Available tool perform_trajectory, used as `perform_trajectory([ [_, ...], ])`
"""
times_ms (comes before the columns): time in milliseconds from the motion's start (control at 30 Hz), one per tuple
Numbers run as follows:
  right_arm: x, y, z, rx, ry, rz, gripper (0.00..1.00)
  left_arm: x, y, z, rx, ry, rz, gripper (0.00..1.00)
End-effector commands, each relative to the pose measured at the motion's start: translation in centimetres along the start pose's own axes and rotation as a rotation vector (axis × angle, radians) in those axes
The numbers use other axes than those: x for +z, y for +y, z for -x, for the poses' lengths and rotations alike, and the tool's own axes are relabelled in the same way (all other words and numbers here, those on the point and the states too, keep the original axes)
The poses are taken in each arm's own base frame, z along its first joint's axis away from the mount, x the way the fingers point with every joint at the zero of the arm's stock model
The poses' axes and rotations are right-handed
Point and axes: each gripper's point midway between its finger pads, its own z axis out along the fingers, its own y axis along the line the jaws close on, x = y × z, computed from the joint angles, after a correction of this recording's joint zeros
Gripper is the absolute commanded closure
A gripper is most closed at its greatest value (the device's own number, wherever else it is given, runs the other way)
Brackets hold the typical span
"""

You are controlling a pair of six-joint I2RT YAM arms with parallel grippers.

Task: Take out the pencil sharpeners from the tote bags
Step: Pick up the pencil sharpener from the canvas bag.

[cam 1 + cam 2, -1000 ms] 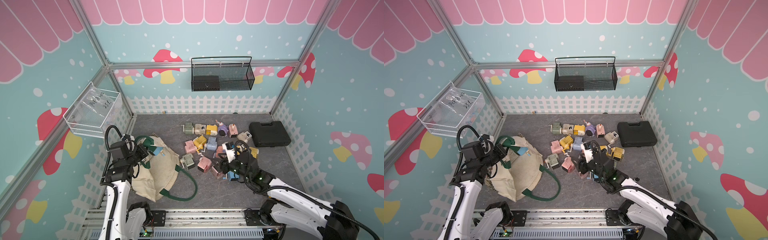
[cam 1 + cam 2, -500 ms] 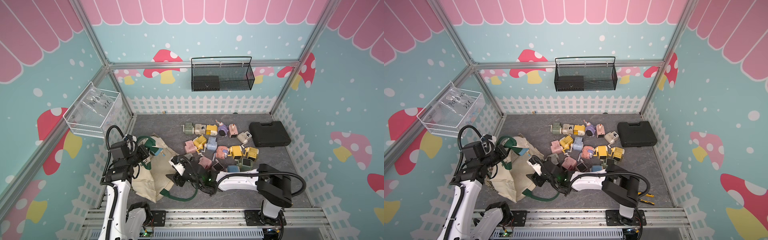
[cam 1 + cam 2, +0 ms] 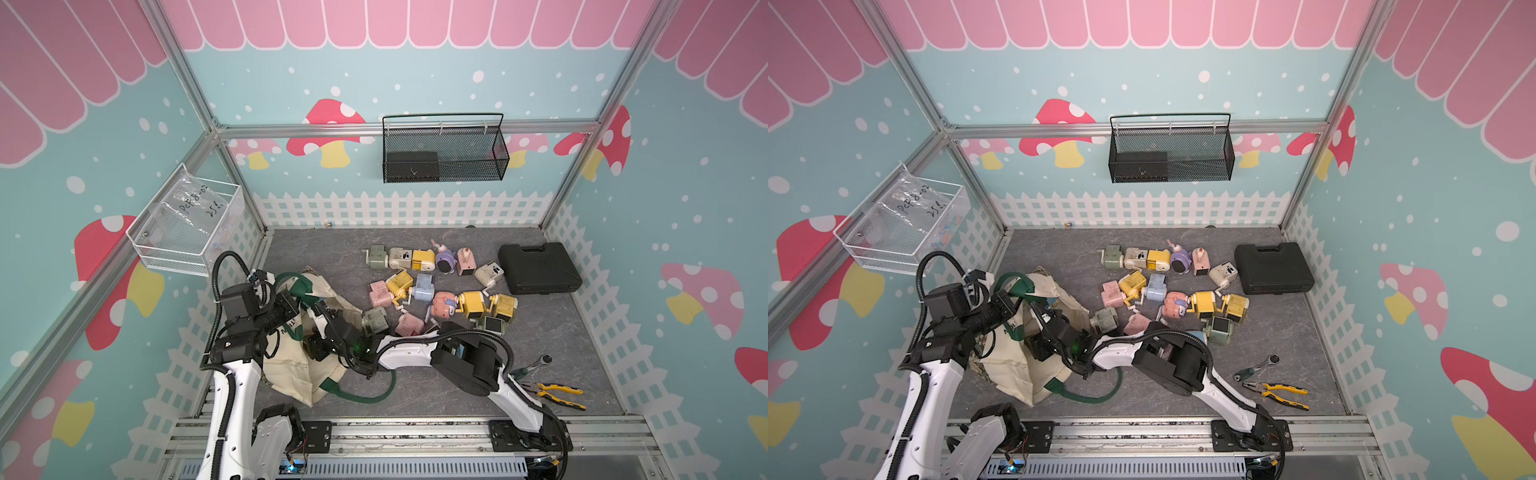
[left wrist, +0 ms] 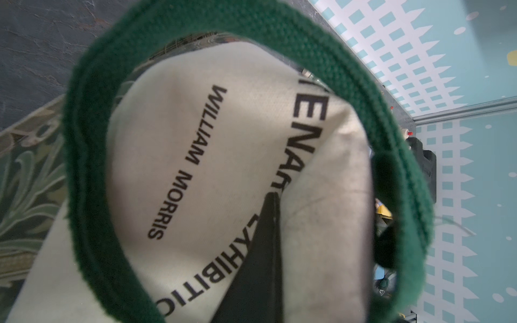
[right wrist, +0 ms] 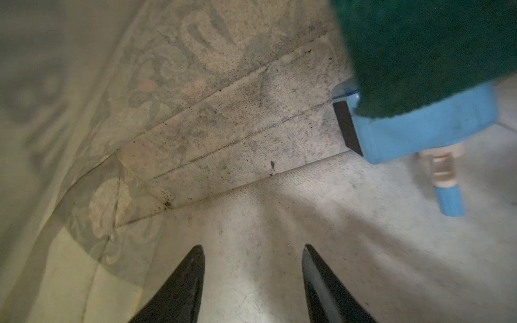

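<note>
Tote bag: one soft cream canvas tote bag [image 3: 291,370] with dark green strap handles lies slumped at the near left of the grey stone-patterned bench [image 3: 561,353].
Left hand: the left hand [image 4: 269,204] is pressed together on a fold of the bag's canvas at its far rim.
Right hand: the right hand [image 5: 253,251] is inside the bag, its black fingers [image 5: 184,279] spread with only bare cloth between them.
Right wrist view alone: one boxy blue sharpener [image 5: 419,125] with a crank lies on the inner cloth, apart from the fingers and partly under a green strap [image 5: 433,42]. In both top views, cloth and arm hide it.
Left wrist view alone: the black lettering reads WILLIAM MORRIS, and a leafy green base shows beside it.
Top views alone: pastel boxy plastic hand-crank pencil sharpeners [image 3: 424,287] lie scattered mid-bench, right of the bag.
In the way: the white right arm [image 3: 415,353] reaches left across the pile's near edge and covers part of it.
Count, sharpeners: at least fifteen outside the bag and one seen inside it.
Count, other things: one flat black plastic case [image 3: 538,268] at the far right, one pair of yellow-handled pliers [image 3: 557,392] and one ratchet wrench [image 3: 536,361] at the near right.
Walls: one black mesh basket [image 3: 444,153] hangs on the far wall. One white wire basket [image 3: 187,228] holding a clear plastic pouch hangs on the left wall.
</note>
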Motion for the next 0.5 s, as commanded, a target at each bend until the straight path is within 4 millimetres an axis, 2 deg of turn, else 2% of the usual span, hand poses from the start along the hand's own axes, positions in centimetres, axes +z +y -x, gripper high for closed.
perform_trajectory([
  [0, 1.2, -0.4, 0.5, 0.148, -0.030, -0.001, 0.39, -0.2, -0.6, -0.7, -0.035, 0.040, -0.030, 1.00],
  [200, 2.0, -3.5, 0.7, 0.333, -0.132, -0.114, 0.34, -0.4, -0.4, -0.9, -0.028, 0.036, -0.023, 1.00],
  [367, 4.6, -5.3, 0.2, 0.552, -0.126, -0.036, 0.34, -0.4, -0.5, -1.1, -0.026, 0.037, -0.030, 1.00],
  [467, 5.4, -6.4, 0.3, 0.607, -0.141, -0.017, 0.34, -0.3, -0.5, -1.0, -0.027, 0.038, -0.034, 1.00],
])
